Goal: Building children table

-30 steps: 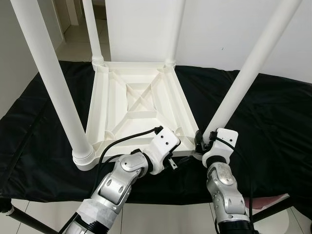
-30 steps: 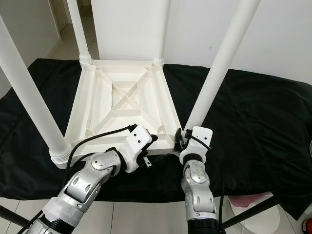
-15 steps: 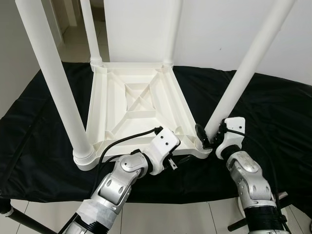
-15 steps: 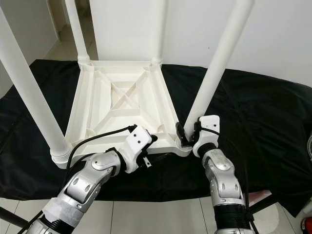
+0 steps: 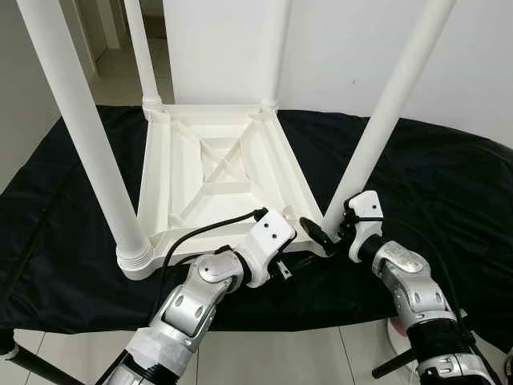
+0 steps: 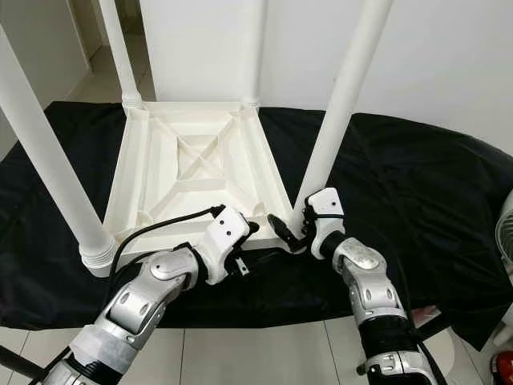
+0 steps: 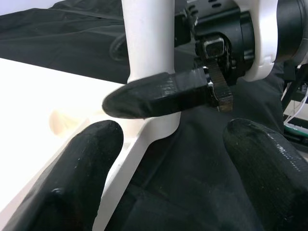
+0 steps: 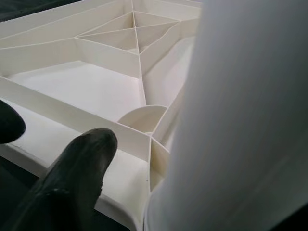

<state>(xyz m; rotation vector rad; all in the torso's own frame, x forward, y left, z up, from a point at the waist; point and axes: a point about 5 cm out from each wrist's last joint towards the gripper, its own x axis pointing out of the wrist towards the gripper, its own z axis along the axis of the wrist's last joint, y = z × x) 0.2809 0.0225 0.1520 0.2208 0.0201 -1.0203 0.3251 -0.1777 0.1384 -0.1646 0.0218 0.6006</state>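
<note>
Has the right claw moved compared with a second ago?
Yes. The right claw swung out to the right side of the near-right white table leg, its arm now angling in.

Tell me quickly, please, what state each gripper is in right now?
Left gripper: open, holding nothing, at the tabletop edge.
Right gripper: open, fingers around the near-right table leg base.

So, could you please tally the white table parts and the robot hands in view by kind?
White table legs: 4
White tabletop, upside down: 1
Black cloth: 1
Left hand: 1
Right hand: 1
Total: 8
</note>
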